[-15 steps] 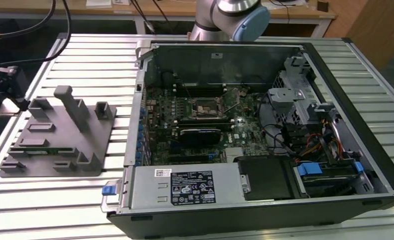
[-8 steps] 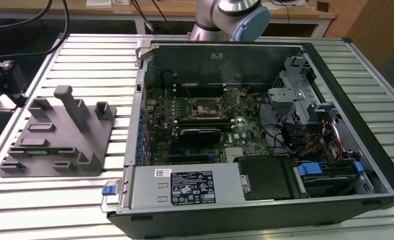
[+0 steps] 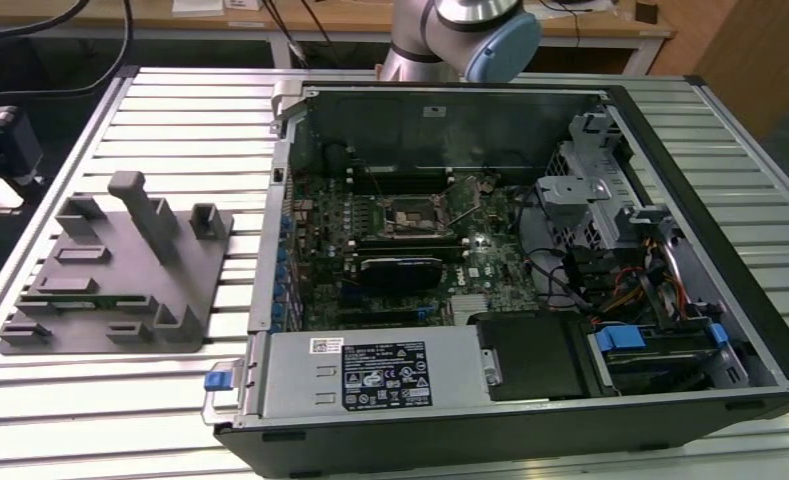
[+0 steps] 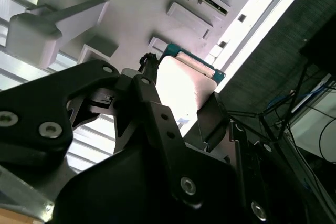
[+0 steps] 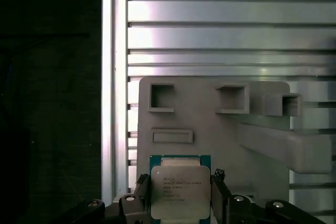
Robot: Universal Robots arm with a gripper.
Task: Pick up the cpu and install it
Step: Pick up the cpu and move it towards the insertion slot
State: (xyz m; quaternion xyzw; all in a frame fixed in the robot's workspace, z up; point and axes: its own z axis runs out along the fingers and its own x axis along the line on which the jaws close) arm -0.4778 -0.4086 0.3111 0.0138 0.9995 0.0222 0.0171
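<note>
Right under my gripper (image 5: 180, 203) I'm seeing the slatted aluminium table (image 5: 231, 35), glaring bright. Just off its edge beside the gripper, dark floor (image 5: 47, 103). Well beyond, a wooden desk (image 3: 167, 22) with black cables (image 3: 127, 35) hanging.

Robotics laboratory, as indicated by an opened black desktop computer case (image 3: 434, 125) and a grey plastic parts fixture (image 3: 101, 280) set on a ribbed aluminium table (image 3: 141, 110), with a silver-and-blue robot arm (image 3: 461, 30) and a cabled wooden bench (image 3: 354, 18) behind.
</note>
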